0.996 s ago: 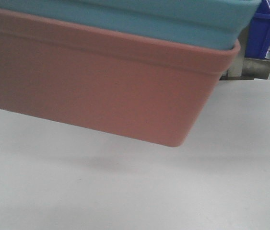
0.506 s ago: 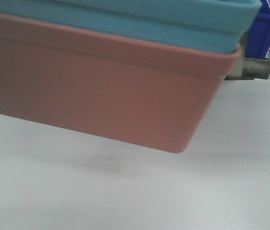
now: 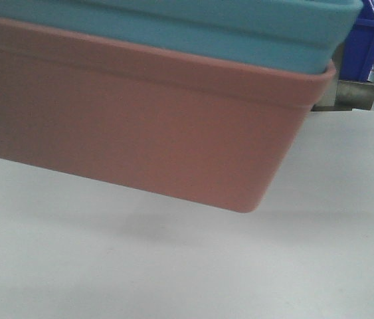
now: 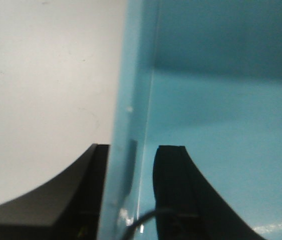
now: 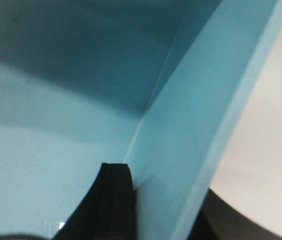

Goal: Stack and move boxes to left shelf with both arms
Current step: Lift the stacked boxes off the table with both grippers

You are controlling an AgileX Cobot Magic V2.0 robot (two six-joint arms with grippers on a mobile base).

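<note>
We see the salmon-pink rectangular plastic tub (image 3: 147, 139) filling most of the front view, with the light sky-blue plastic tub (image 3: 193, 30) nested inside it so that only the blue rim and upper wall show above the pink rolled rim. The stack hangs clear of the flat white tabletop (image 3: 193, 272), its rounded bottom corner lowest at the right, and a soft shadow lies on the surface beneath. Past the tabletop's far edge, beside the stack's right end, stand a dark royal-blue storage bin (image 3: 366, 43) and a grey metal frame piece (image 3: 354, 93).

In the wrist views, the left gripper (image 4: 130, 195) is clamped on one wall of the light sky-blue plastic tub, one black finger inside and one outside. The right gripper (image 5: 166, 210) pinches another wall likewise, with bare tabletop showing beyond.
</note>
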